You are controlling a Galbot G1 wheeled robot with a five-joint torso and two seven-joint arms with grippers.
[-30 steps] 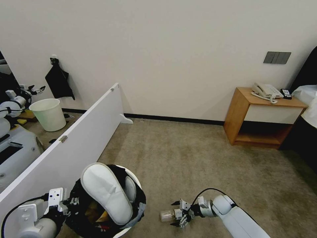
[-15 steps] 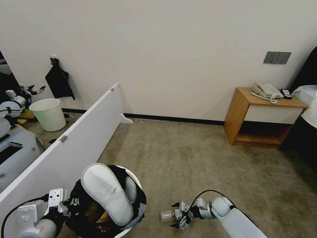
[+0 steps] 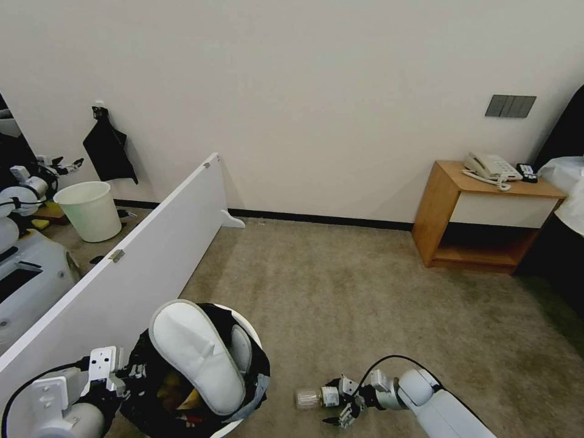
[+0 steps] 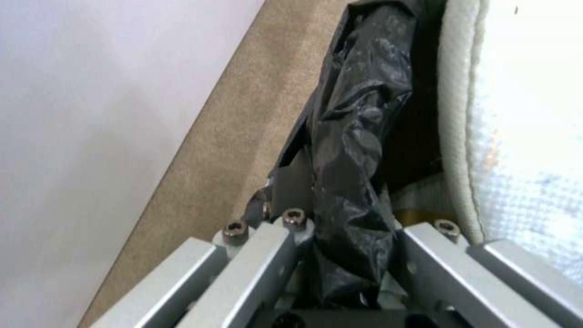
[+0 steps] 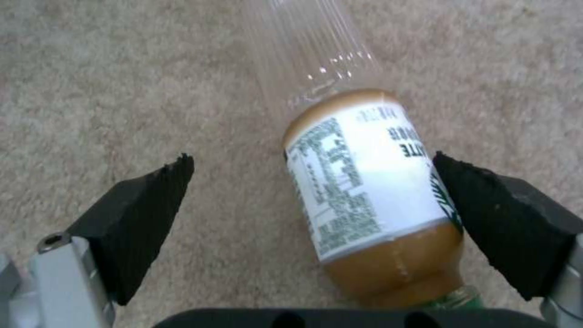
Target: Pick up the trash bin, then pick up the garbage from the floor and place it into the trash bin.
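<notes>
The trash bin (image 3: 243, 340), lined with a black bag (image 4: 352, 150) and holding a white slipper (image 3: 194, 356), hangs above the floor (image 3: 340, 292) beside a white partition board (image 3: 140, 261). The left gripper (image 3: 131, 371) is clamped on the bin's lined rim. Just right of the bin, a clear bottle (image 5: 364, 182) lies on its side on the carpet, between the spread fingers of the right gripper (image 5: 316, 228), one pad (image 5: 486, 214) close against its label.
</notes>
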